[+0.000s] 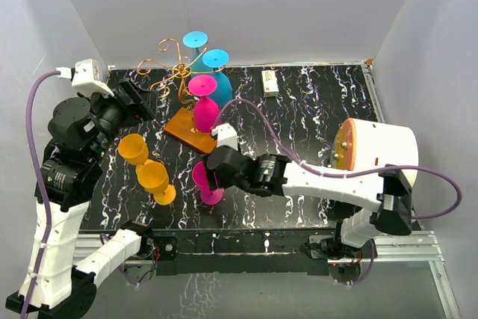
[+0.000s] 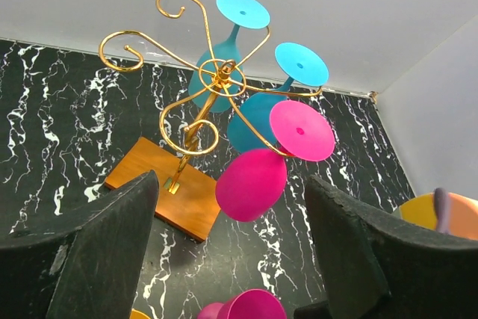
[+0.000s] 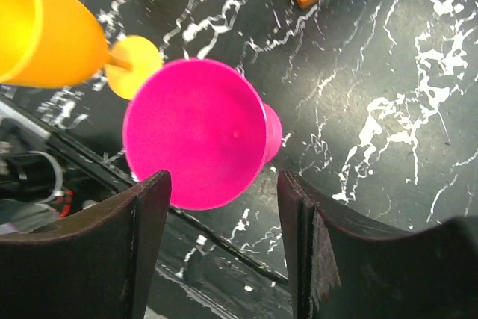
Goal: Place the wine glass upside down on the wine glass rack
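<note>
Right gripper (image 3: 224, 177): fingers spread, nothing held. The pink glass on the table (image 3: 196, 134) stands upright just ahead of the tips and lines up with the gap; no contact I can see.

Left gripper (image 2: 231, 177): fingers wide apart, empty, facing the rack (image 2: 202, 87). The hung pink glass (image 1: 205, 112) is on a wire arm, foot up and bowl down, clear of both fingers.

Two blue glasses (image 2: 254, 121) hang on the rack too. Two orange glasses (image 1: 153, 177) stand front left.

Rack sits back left on a black, white-veined table (image 1: 314, 110). Plain white walls (image 1: 299, 5) all round.
</note>
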Available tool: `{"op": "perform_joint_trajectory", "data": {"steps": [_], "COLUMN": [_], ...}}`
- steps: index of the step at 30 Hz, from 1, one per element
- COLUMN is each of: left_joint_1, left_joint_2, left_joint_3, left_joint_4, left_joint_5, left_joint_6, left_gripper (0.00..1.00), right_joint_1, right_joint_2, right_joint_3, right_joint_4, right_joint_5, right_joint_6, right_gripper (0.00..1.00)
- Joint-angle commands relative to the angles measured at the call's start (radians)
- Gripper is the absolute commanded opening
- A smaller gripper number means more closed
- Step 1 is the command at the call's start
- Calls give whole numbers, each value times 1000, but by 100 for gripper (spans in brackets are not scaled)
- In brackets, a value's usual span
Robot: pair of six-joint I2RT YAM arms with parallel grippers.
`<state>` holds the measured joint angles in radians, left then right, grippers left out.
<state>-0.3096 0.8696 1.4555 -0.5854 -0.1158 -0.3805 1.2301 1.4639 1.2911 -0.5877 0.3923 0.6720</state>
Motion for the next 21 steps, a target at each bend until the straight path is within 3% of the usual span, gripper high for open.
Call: {"op": "perform_joint_trajectory", "data": {"steps": [1, 8, 16, 21], "left_joint_1": [6, 5, 6, 6], "left_joint_2": [-8, -4, -6, -1], "left_joint_3": [-3, -4, -12, -11], "left_joint_4": [6, 28, 36, 55], "left_joint_5": [-8, 1, 1, 16], "left_joint_6": [19, 18, 20, 26], "left_gripper": [78, 78, 78, 78], "right_joint_1": [38, 40, 41, 40], "right_joint_2": [62, 138, 143, 106], "right_joint_3": [80, 89, 107, 95], "right_joint_4": [-99, -86, -105, -111], "right_joint_5": [153, 147, 201, 241], "right_joint_6": [1, 12, 17, 10], "right_gripper": [56, 41, 2, 0]}}
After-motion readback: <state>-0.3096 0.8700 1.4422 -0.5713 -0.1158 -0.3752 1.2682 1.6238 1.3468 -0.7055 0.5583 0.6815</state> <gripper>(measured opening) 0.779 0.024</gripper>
